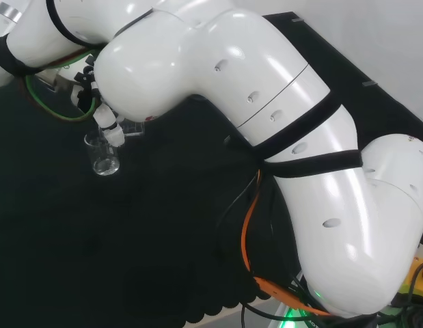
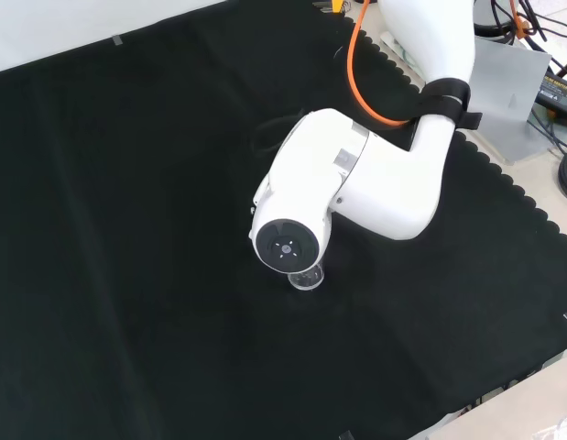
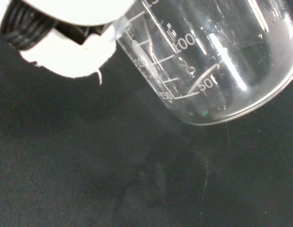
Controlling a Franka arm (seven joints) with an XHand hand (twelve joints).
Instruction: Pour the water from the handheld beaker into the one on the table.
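A clear glass beaker (image 1: 104, 156) stands upright on the black cloth at the head view's left; I cannot tell what it holds. In the front view its rim (image 2: 308, 279) peeks out below the arm's grey-capped link (image 2: 288, 246). The hand (image 1: 110, 130) hangs just above this beaker, largely hidden by the arm. A second clear beaker (image 3: 217, 61) with white graduation marks looms tilted in the wrist view. A white finger (image 3: 66, 52) lies against its wall, so the hand is shut on it. A glint of this held beaker (image 1: 132, 128) shows beside the hand in the head view.
A green cable (image 1: 61, 113) loops behind the hand. Orange cable (image 1: 247, 232) runs along the arm's base. The cloth's scalloped edge (image 2: 503, 183) and a grey box (image 2: 512, 92) lie at the front view's right. Bare black cloth (image 2: 127, 229) spreads to the left.
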